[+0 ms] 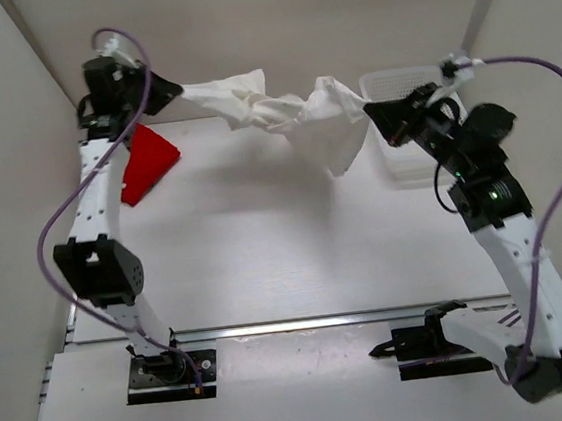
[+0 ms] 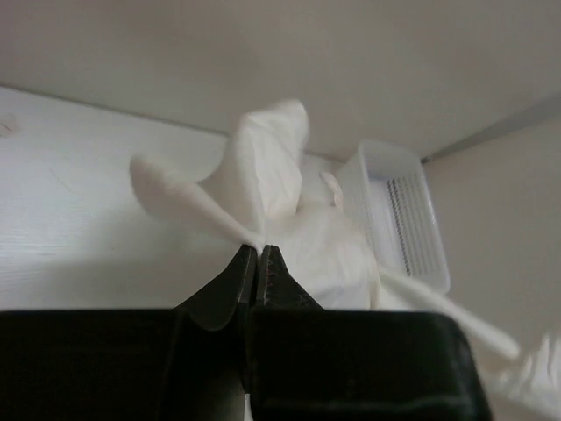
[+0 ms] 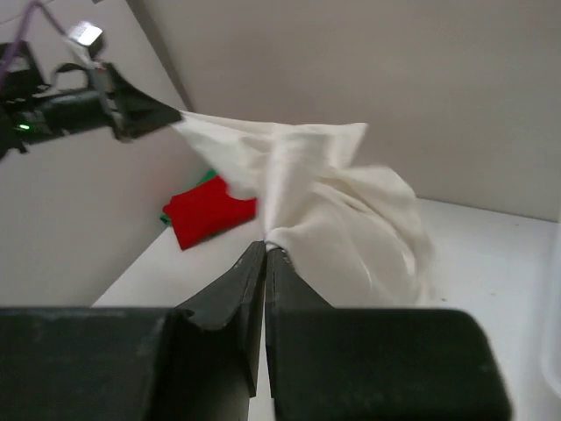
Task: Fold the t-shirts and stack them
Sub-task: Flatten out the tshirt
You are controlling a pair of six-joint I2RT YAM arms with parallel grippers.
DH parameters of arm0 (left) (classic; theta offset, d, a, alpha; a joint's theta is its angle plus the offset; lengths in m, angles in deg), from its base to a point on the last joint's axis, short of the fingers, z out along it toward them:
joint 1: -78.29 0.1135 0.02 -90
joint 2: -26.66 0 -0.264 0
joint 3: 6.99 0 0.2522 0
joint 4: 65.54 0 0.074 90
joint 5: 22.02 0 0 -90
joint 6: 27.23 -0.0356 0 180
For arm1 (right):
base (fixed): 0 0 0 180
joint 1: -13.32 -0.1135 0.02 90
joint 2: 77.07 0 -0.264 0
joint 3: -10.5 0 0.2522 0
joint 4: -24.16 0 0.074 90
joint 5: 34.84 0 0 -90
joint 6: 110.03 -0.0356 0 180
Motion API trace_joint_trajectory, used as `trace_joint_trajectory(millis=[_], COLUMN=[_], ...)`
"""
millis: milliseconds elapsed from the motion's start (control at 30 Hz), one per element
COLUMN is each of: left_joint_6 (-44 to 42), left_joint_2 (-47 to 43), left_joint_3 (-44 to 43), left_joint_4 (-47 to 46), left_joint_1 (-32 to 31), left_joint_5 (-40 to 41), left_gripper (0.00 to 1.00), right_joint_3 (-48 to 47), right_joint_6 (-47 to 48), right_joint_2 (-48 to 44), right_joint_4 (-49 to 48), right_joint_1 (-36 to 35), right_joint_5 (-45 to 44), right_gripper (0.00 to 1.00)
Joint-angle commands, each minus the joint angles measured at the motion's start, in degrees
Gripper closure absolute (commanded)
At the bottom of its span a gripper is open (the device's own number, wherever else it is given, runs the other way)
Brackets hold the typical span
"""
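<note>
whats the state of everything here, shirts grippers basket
left gripper, shut on the white t-shirt
right gripper, shut on the white t-shirt
white t-shirt, unfolded, bunched, hanging in the air between both grippers
red t-shirt, folded, lying flat at far left
green t-shirt, mostly hidden by the red one, only an edge shows
basket, upright, far right
</note>
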Motion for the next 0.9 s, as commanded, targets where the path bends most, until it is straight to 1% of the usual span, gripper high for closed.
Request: trace_joint_trajectory(millis=[0,67,133,200,267,333,400,433,500,533,567,600,667,700,733,767,800,833,867], left_joint_6=[3.39,4.27,4.45,4.27,3.84,3.49,3.31,3.13,3.04,2.87,2.96,2.52,1.03,0.5,-0.2,-1.17,-2.04,-2.23,-3.27], left_joint_2=[-10.83,-13.91,-15.68,-17.53,-17.89,-18.24,-18.94,-19.29,-18.6,-16.59,-15.27,-11.86,-2.3,0.54,6.83,13.25,16.01,21.26,24.7], left_joint_3=[3.0,1.95,1.08,0.98,1.94,5.01,13.76,16.25,25.2,27.07,29.61,30.59,27.71,23.26,15.39,11.39,2.22,-6.23,-10.32], left_joint_4=[-5.16,-4.99,-4.38,-4.2,-3.94,-4.46,-8.39,-9.2,-12.63,-14.37,-15.87,-16.67,-15.02,-12.75,-10.55,-5.57,-0.64,1.93,6.31], left_joint_1=[7.8,8.6,8.17,6.95,5.63,4.92,4.39,4.04,3.95,4.38,1.95,1.75,0.62,0.26,-0.53,-1.06,-1.84,-1.94,-2.29], left_joint_5=[-5.12,-6.7,-6.19,-6.27,-5.39,-4.87,-4.6,-4.25,-3.38,-3.2,-2.85,-2.67,-1.44,-1.09,0.13,0.67,1.28,0.94,1.02], left_gripper=[1.0,1.0,1.0,1.0,1.0,1.0,0.99,0.99,0.99,0.99,0.99,0.99,0.98,0.96,0.93,0.88,0.81,0.76,0.59], right_joint_3=[5.49,9.98,11.22,11.05,10.79,11.48,14.37,15.26,18.94,19.83,21.14,22.2,21.86,20.99,18.98,17.82,14.94,12.56,11.84], right_joint_6=[3.06,2.98,2.89,3.58,4.2,4.38,3.77,3.5,1.41,1.04,0.0,-0.8,-2.12,-2.12,-2.21,-2.3,-2.82,-2.91,-2.57], right_joint_2=[-8.27,-12.75,-15.48,-17.16,-16.81,-16.46,-15.59,-15.06,-12.69,-11.2,-9.62,-6.82,-1.54,2.57,6.79,8.92,13.03,15.77,16.49], right_joint_4=[1.19,2.24,3.65,4.7,5.58,4.89,3.74,2.52,-0.38,-2.04,-4.58,-5.83,-9.16,-10.14,-10.41,-10.15,-9.19,-8.48,-8.04], right_joint_1=[1.63,4.43,5.84,5.33,3.57,2.69,2.15,2.59,4.43,4.88,6.1,7.07,7.96,8.31,8.4,9.09,9.45,9.45,9.19], right_joint_5=[-3.53,-2.75,-2.05,-3.87,-4.85,-6.17,-6.52,-5.74,-4.6,-3.46,-2.49,-1.79,-1.08,-1.42,-1.34,-1.25,-1.25,-1.08,-1.86], right_gripper=[1.0,1.0,1.0,1.0,1.0,1.0,1.0,1.0,1.0,1.0,1.0,0.99,1.0,1.0,1.0,1.0,1.0,1.0,1.0])
